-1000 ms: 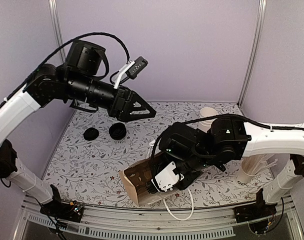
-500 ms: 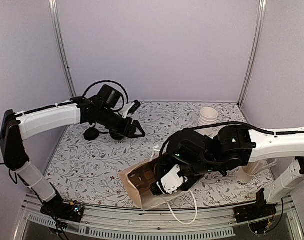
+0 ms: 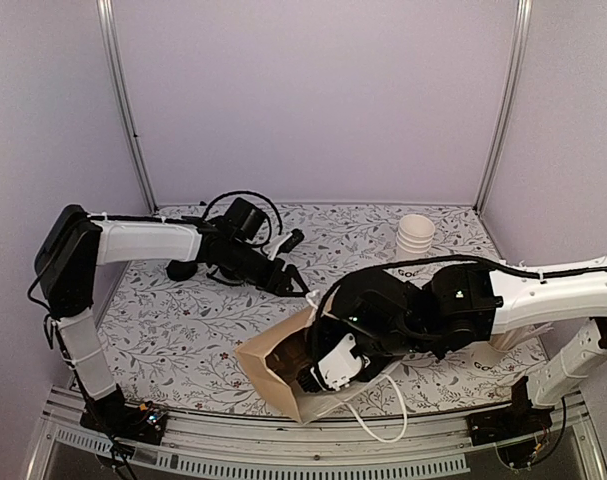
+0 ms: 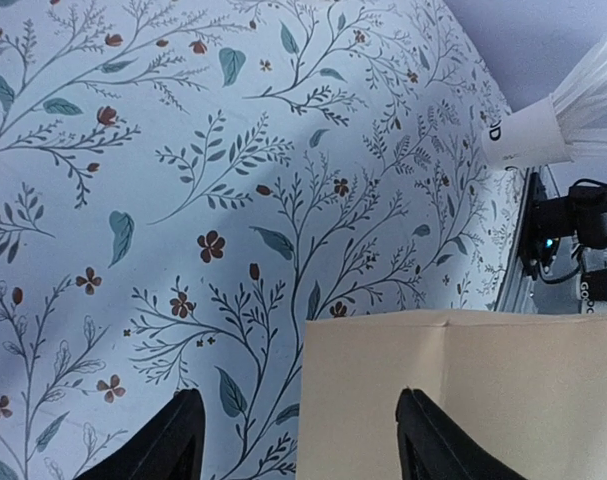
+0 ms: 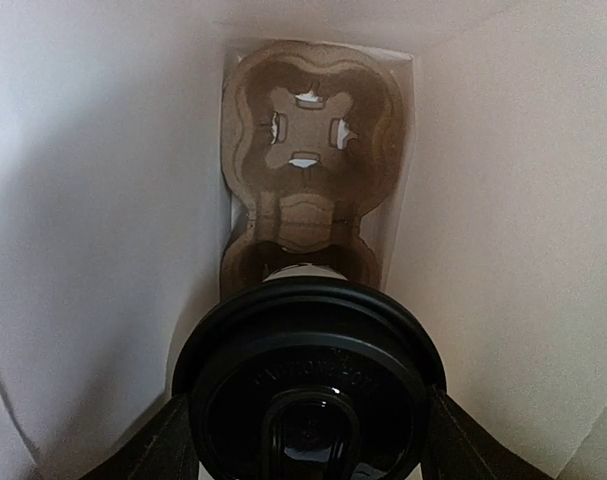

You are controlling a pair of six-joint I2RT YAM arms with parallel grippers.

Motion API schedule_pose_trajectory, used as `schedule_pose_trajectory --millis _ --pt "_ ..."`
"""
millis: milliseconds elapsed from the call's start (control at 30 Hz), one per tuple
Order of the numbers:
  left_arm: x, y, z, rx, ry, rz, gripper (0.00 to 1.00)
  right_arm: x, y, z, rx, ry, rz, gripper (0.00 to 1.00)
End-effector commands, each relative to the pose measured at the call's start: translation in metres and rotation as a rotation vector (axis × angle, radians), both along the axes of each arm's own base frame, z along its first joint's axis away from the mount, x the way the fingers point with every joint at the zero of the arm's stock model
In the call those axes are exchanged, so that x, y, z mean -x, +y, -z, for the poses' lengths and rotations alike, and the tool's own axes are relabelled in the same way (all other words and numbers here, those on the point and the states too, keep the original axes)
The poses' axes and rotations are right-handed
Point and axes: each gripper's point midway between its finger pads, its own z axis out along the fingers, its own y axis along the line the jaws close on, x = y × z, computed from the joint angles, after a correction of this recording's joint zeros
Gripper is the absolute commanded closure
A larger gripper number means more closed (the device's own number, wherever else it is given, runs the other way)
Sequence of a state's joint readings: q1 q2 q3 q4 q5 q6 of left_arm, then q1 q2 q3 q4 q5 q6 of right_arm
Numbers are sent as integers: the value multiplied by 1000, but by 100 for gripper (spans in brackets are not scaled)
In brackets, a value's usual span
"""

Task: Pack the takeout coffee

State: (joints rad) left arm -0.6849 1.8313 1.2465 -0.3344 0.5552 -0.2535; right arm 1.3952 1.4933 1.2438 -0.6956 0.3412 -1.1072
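Black-lidded takeout coffee [image 5: 308, 375] grasped by right tool [image 5: 308, 435] inside bag [image 3: 265, 362]; left tool [image 4: 298, 440] splayed low.

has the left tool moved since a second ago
Yes. The left tool came down from high up and reached the paper bag's rim.

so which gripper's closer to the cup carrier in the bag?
Right. The right gripper is inside the bag, holding the takeout coffee just short of the cup carrier. The left gripper is open outside, by the bag's edge.
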Motion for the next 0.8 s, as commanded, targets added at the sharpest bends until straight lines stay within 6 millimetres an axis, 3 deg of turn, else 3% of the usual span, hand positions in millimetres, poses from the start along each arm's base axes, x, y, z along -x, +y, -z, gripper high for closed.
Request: schedule_pose_trajectory --millis 0,200,767 --pt "4 -8 7 47 4 62 32 -7 7 -8 -37 -36 10 42" --pt "12 -11 13 70 29 95 34 -14 14 -13 -55 -27 30 42" --pt "28 -19 15 166 53 207 36 -24 23 12 -11 45 84 42"
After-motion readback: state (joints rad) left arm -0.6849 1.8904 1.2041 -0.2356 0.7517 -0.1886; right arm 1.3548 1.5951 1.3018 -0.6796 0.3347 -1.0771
